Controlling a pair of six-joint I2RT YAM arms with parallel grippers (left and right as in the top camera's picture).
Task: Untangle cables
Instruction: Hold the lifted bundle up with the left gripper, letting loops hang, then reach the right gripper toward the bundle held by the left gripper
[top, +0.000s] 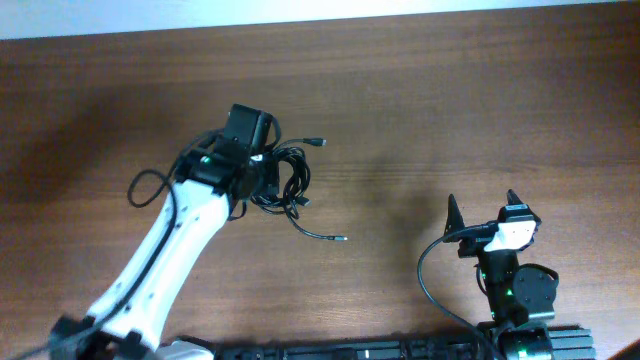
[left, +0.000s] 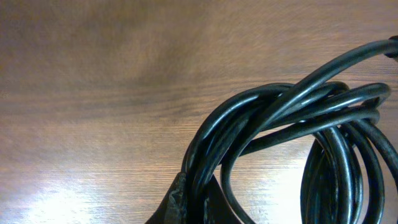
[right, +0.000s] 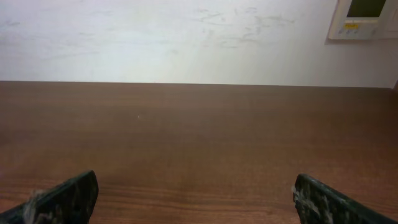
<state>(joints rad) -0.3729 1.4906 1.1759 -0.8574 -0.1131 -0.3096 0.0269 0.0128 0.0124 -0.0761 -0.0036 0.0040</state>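
Observation:
The cables (top: 285, 180) are a tangled bundle of thin black cords left of the table's middle, with plug ends sticking out at the upper right and lower right. My left gripper (top: 262, 178) is raised above the table and shut on several strands; in the left wrist view the cables (left: 292, 124) loop out from between the fingertips (left: 198, 199). My right gripper (top: 482, 208) is open and empty at the right front, well away from the bundle; its two fingers show wide apart in the right wrist view (right: 196, 199).
The left arm's own cable loops out on its left. The wooden table (top: 450, 100) ends at a white wall behind; a white wall panel (right: 364, 18) hangs at the far right.

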